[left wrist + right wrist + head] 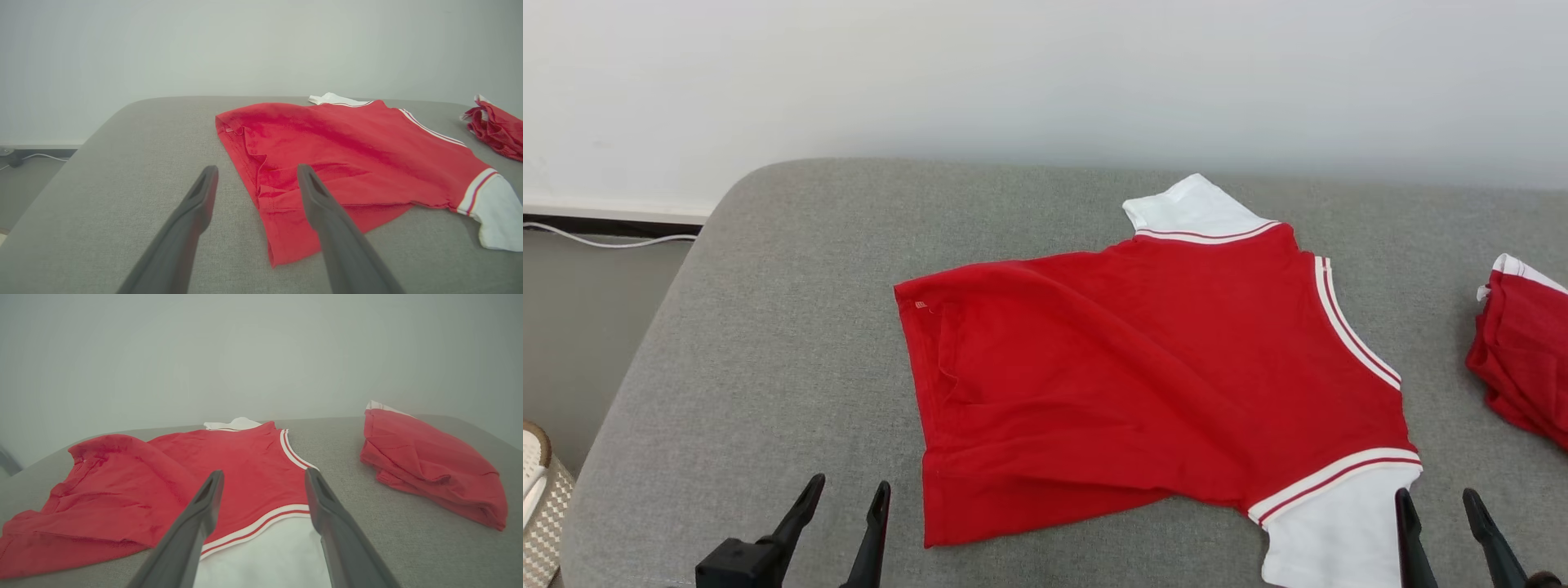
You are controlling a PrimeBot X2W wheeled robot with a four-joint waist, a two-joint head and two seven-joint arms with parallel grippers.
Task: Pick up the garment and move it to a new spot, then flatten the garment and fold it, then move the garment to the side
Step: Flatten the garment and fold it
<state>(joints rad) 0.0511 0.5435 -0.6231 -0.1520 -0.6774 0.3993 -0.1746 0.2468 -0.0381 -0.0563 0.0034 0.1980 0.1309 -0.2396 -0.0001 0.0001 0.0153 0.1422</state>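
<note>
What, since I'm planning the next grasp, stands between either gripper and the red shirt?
Nothing visible. The left gripper faces the red shirt across bare grey cushion; the right gripper is beside its white sleeve. The other red garment lies apart, further right.

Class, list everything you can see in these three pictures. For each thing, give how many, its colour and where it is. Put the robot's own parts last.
shirt: one, red with white sleeves and striped trim, spread out in the middle of the padded surface
second garment: one, red with a bit of white, bunched up to the right, apart from the shirt
padded surface: one, grey, under both garments
wall: one, white, behind the surface
cable: one, white, along the foot of the wall at far left
woven thing: one, pale, lower left corner, cut off; cannot tell what it is
left gripper: one, dark fingers open, lower left, by the shirt's hem
right gripper: one, dark fingers open, lower right, at the near white sleeve
</note>
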